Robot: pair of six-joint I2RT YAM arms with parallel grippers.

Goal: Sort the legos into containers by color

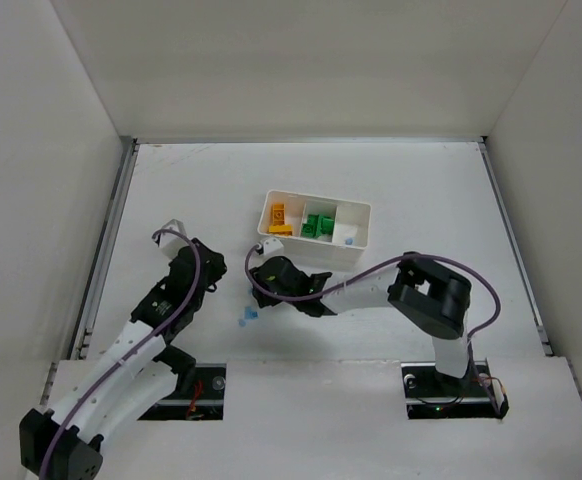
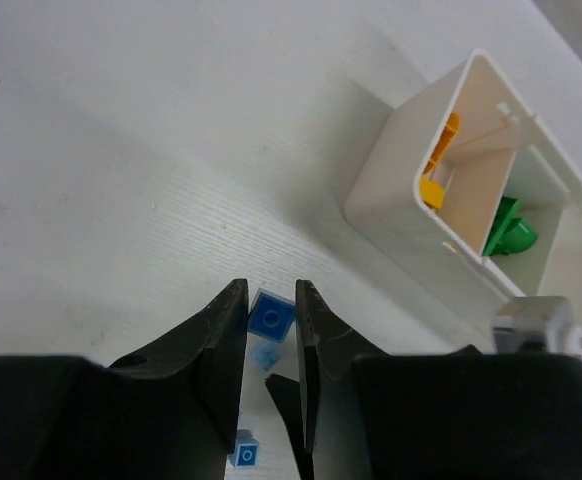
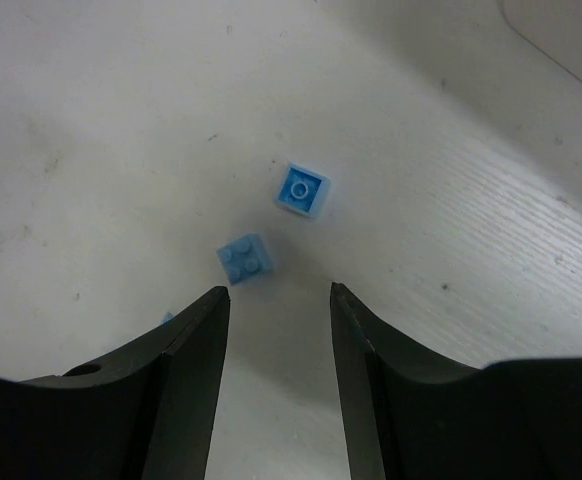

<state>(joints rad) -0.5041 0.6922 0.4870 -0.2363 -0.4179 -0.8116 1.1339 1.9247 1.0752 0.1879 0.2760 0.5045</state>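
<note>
The white three-compartment tray [image 1: 361,212] holds yellow-orange bricks [image 1: 278,218] on the left, green bricks [image 1: 318,225] in the middle and one light-blue brick [image 1: 348,240] on the right. My left gripper [image 2: 271,290] is shut on a blue brick [image 2: 271,316], held above the table to the left of the tray [image 2: 401,200]. My right gripper [image 3: 279,295] is open and empty just above the table. Two light-blue bricks [image 3: 302,190] [image 3: 245,258] lie just beyond its fingertips. In the top view these loose bricks [image 1: 249,318] lie between the two grippers [image 1: 214,275] [image 1: 261,295].
The loose light-blue bricks [image 2: 264,355] [image 2: 243,453] lie on the table below my left fingers. A sliver of another blue brick [image 3: 167,318] shows beside my right gripper's left finger. White walls enclose the table on three sides.
</note>
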